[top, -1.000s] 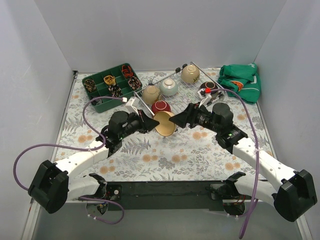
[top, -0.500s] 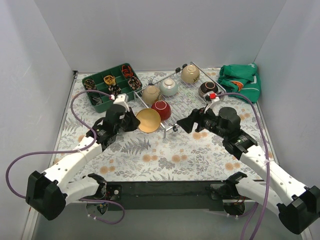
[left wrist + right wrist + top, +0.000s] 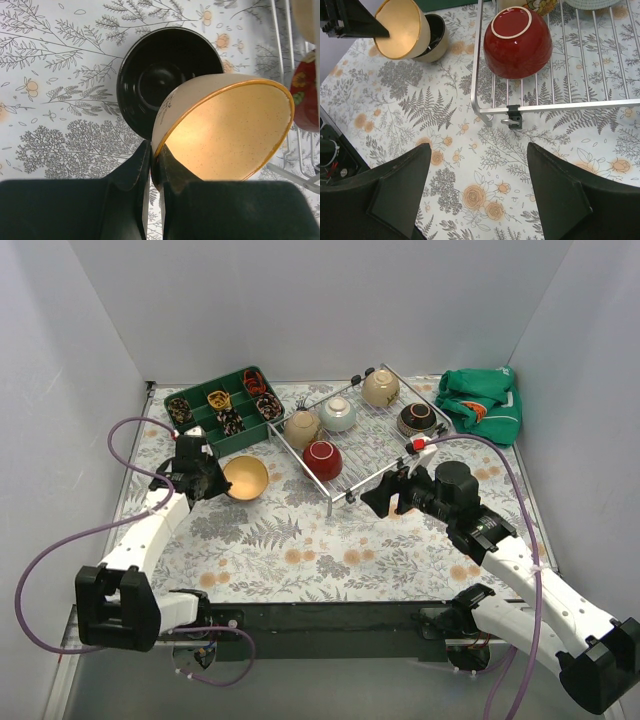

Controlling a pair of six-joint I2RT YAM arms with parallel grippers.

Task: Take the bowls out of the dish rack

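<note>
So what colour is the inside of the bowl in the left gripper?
The bowl is speckled pale yellow inside, orange-rimmed; best in left wrist view.

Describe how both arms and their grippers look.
The left arm and right arm have white links with bulky black joints. Each trails a purple cable. The left gripper and right gripper are black, with flat, wedge-shaped fingers.
</note>
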